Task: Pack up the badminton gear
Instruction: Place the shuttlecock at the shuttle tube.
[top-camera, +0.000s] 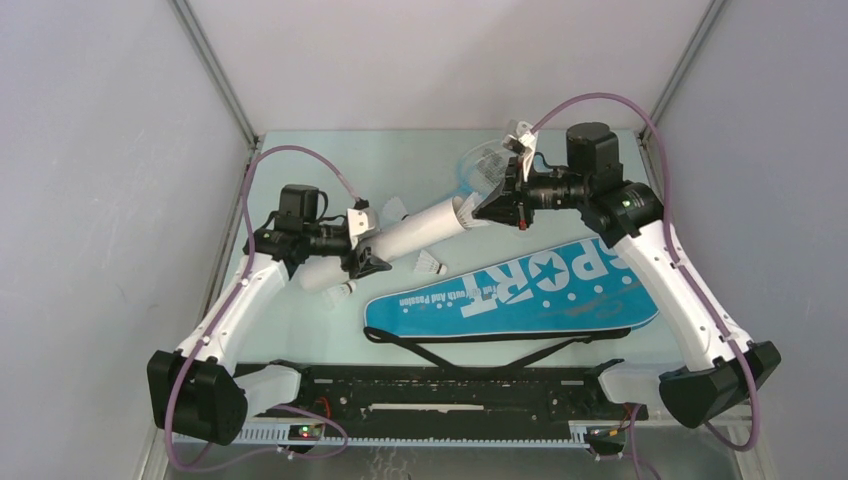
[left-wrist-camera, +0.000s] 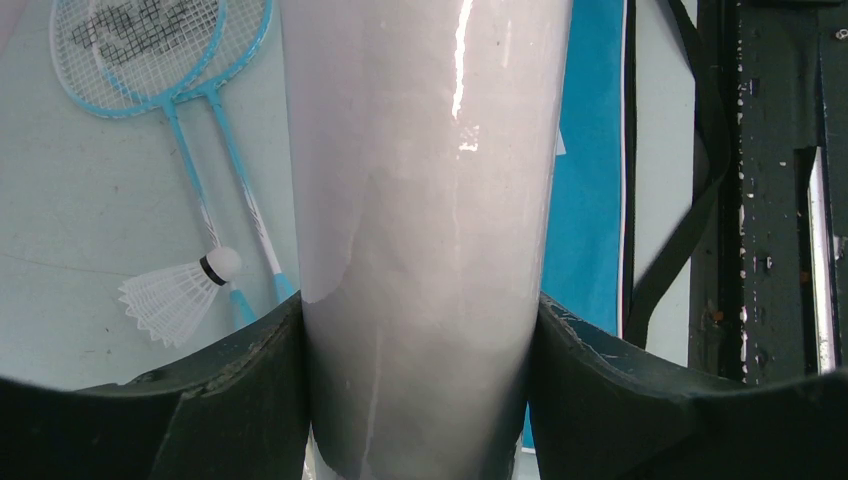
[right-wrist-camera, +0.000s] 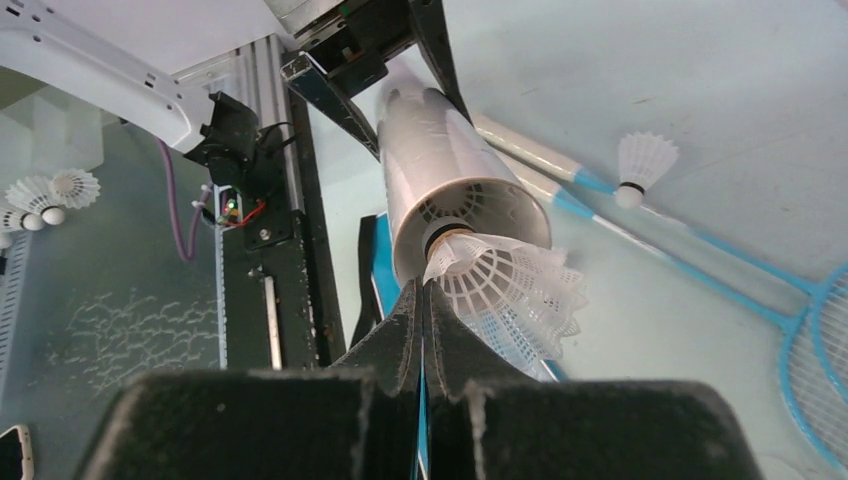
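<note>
My left gripper (top-camera: 362, 252) is shut on the long white tube (top-camera: 400, 238) near its closed end and holds it tilted above the table; the tube fills the left wrist view (left-wrist-camera: 425, 200). My right gripper (top-camera: 492, 206) is shut on the skirt of a white shuttlecock (right-wrist-camera: 510, 290), whose cork sits at the tube's open mouth (right-wrist-camera: 460, 205). Another skirt shows inside the tube. Loose shuttlecocks lie on the table (top-camera: 430, 263) (top-camera: 340, 295) (right-wrist-camera: 640, 165). Two light-blue rackets (left-wrist-camera: 150, 50) lie at the back. The blue SPORT bag (top-camera: 520, 290) lies in front.
The bag's black strap (top-camera: 470, 345) trails toward the black rail (top-camera: 450, 395) at the near edge. Racket shafts and handles (right-wrist-camera: 600, 200) run under the tube. Several more shuttlecocks (right-wrist-camera: 50, 195) show at the left of the right wrist view. Grey walls close in both sides.
</note>
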